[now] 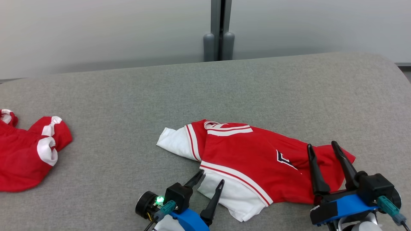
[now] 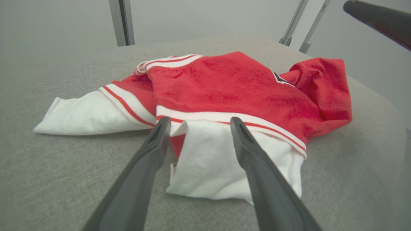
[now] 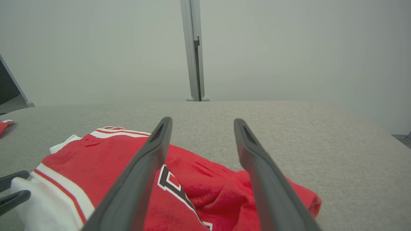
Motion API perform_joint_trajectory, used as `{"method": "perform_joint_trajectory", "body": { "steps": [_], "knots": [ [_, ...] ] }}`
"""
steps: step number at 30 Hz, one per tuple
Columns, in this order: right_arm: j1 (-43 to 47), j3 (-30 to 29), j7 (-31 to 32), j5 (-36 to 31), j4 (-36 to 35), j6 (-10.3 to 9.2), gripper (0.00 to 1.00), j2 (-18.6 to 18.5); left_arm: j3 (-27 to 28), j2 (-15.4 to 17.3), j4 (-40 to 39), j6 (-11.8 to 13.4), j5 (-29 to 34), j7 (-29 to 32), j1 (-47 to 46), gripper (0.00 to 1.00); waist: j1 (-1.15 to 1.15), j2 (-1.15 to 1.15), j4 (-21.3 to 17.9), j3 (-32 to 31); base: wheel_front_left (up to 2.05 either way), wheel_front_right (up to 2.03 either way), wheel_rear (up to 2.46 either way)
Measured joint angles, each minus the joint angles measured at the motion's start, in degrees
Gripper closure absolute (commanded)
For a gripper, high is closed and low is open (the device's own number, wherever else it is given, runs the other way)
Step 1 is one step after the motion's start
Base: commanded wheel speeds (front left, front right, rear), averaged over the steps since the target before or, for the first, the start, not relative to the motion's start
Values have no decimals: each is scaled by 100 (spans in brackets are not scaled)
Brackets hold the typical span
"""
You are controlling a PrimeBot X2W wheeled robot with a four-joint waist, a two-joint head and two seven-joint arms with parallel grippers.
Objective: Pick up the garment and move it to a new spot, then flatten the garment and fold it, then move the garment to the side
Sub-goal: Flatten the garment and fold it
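Far off to the left of the left gripper, well apart from it: a second red piece of clothing with white bands, bunched on the grey fabric-topped counter. Next, low at the near edge, the left gripper itself, two long dark fingers spread fully wide, gripping nothing. Just ahead of its fingertips and running off to its right: the garment, a red jersey with white sleeves, red-and-white striped trim and a small dark-and-white emblem, lying rumpled on the counter. In the left wrist view, fingertips poised either side of the nearer white sleeve, right at the striped seam; contact with the cloth impossible to judge. Ahead and to the left of that gripper, the other white sleeve stretched out flat, with the striped collar beyond it. Farther right, the right gripper, fingers likewise spread to the widest, empty, hovering above the folded-over red end of the garment, emblem near its left-hand finger. Beyond the counter, straight ahead between the two grippers, a grey upright post against a pale wall.
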Motion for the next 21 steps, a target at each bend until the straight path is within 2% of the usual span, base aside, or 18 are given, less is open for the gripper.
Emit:
{"method": "perform_joint_trajectory", "body": {
  "steps": [7, 14, 15, 16, 17, 21],
  "knots": [
    [-79, 4, -36, 10, 27, 0, 0, 1, -162, 33, 781, -4, -141, -34, -225, 0, 0, 0, -133, 130, 0, 0, 0],
    [-94, -8, -55, 43, 62, 0, 0, 1, -427, 26, 1206, -4, -247, -138, -387, 0, 0, 0, -147, 211, 0, 0, 0],
    [-101, -1, -57, 55, 65, 0, 0, 1, -533, 27, 1228, -4, -296, -144, -420, 26, 0, 0, -145, 216, 0, 0, 0],
    [-116, 3, -58, 60, 70, 0, 0, 1, -622, 20, 1236, -4, -354, -149, -463, 75, 0, 0, -141, 217, 0, 0, 0],
    [-133, 8, -59, 68, 76, -1, 0, 0, -677, 10, 1239, -5, -428, -157, -499, 100, 0, 0, -133, 215, 0, 0, 0],
    [-144, 12, -85, 101, 126, 0, 0, 1, -799, 4, 1223, -5, -670, -225, -627, 100, 0, 0, -81, 172, 0, 0, 0]
  ]
}}
